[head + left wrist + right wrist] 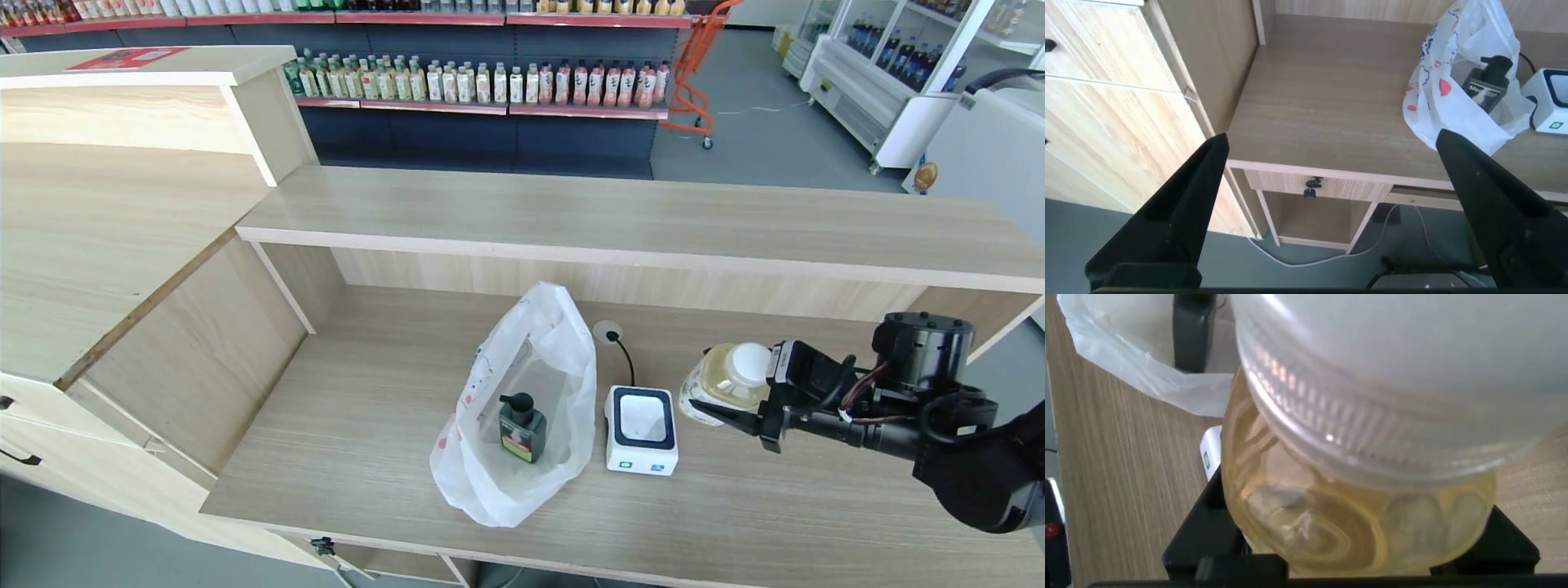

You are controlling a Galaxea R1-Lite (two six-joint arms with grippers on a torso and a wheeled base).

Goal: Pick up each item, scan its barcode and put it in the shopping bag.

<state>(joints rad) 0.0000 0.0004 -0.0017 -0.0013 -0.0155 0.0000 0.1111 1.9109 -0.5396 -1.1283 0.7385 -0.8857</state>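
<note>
- Right tool point(722, 400), over the right part of the bench point(367, 425): clenched on a clear jar point(717, 382) of pale yellow contents, gripping across the body below the white lid point(749, 363). Takes the body rather than the lid, probably so that the side wall can be turned toward a reader.
- Jar: tilted, lid up and toward the right, base toward the left. Just right of the scanner point(642, 429), not over its window. Lifted or resting on the bench: cannot tell. Scan step judged not yet done for this item.
- Scanner: flat on the bench, window facing up, between shopping bag and jar, so that an item can pass over it on the way to the bag. Cable point(624, 353) running to a grommet point(608, 331) on the far side.
- Shopping bag point(563, 351): white plastic, just left of the scanner, mouth standing open upward to take items from above. Dark pump bottle point(522, 427) upright inside, apparently bagged already.
- Left tool point(1331, 140): released, spread wide, holding nothing. Off the near left edge of the bench, well apart from the bag, apparently parked out of the working path.
- Writing: red printed marks on the bag, a label on the pump bottle, small coloured marks on the scanner's near edge. All too small to read. Barcode of the jar not made out.
</note>
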